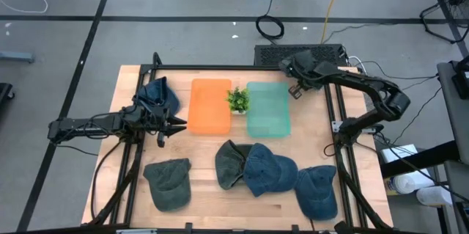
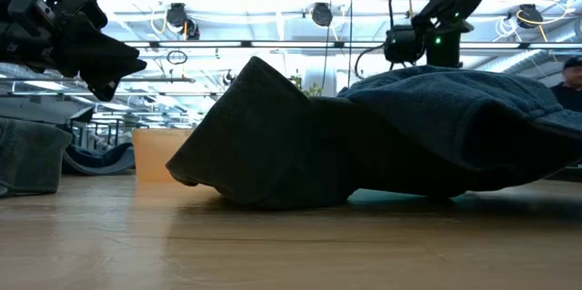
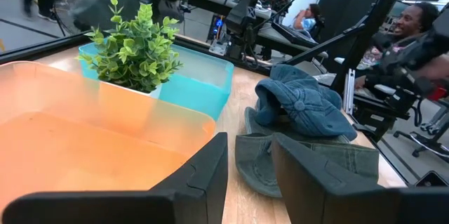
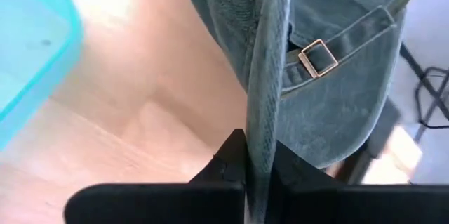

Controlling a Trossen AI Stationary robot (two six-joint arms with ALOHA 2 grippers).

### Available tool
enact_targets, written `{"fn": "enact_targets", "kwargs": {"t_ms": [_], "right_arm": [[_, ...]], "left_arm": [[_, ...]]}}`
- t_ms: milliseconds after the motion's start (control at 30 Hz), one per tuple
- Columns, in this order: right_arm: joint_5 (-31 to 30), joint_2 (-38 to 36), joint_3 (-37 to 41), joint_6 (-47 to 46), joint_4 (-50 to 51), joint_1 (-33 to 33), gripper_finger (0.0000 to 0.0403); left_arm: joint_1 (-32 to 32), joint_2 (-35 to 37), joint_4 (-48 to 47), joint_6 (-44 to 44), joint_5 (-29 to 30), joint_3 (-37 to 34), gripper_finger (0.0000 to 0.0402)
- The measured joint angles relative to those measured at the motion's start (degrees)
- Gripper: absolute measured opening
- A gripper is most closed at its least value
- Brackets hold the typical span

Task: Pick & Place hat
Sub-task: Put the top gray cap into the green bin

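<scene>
My right gripper [image 1: 297, 81] hangs over the table's far side by the teal bin's [image 1: 268, 109] far right corner, shut on a blue-green denim hat [image 4: 330, 104] with a brass buckle strap [image 4: 319, 57]. My left gripper [image 1: 170, 125] is open and holds nothing; it sits level at the orange bin's [image 1: 209, 106] left edge, its fingers [image 3: 210, 164] pointing toward the table's right. A blue hat [image 1: 157, 96] lies just behind it. Several more hats lie along the near side: green [image 1: 170, 183], dark green [image 1: 231, 162], blue [image 1: 269, 172] and blue [image 1: 316, 190]. My right gripper [image 4: 256, 159] pinches an edge-on band of the hat's cloth [image 4: 265, 90] beside the buckle strap between its two fingers. The fingers come from above, pointing down. The hat sticks out over the table's far edge and rail; whether its lower end touches the table I cannot tell.
A small potted plant [image 1: 237, 100] stands between the two bins. Black frame rails [image 1: 341, 128] run along the table's left and right sides. Bare wood shows right of the teal bin [image 1: 311, 135]. People sit beyond the table [image 3: 421, 20].
</scene>
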State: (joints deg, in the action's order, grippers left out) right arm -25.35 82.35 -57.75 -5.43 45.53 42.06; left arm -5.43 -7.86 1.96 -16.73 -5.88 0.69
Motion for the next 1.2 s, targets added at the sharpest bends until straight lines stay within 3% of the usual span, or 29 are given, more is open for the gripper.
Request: {"fn": "enact_targets", "kwargs": {"t_ms": [233, 567, 867, 1200], "right_arm": [[-0.1, -5.9, -2.2, -0.8, -2.6, 0.0, 0.0001], [1.9, -9.6, -11.8, 0.7, -9.7, -0.6, 0.0000], [12.1, -9.8, -18.7, 1.8, -19.5, -4.9, 0.0000], [26.2, -10.2, -19.4, 1.2, -27.4, -13.2, 0.0000]], "left_arm": [[0.0, 0.0, 0.0, 0.0, 0.0, 0.0, 0.0120], [0.0, 0.0, 0.0, 0.0, 0.0, 0.0, 0.0120], [0.0, 0.0, 0.0, 0.0, 0.0, 0.0, 0.0120], [0.0, 0.0, 0.0, 0.0, 0.0, 0.0, 0.0120]]}}
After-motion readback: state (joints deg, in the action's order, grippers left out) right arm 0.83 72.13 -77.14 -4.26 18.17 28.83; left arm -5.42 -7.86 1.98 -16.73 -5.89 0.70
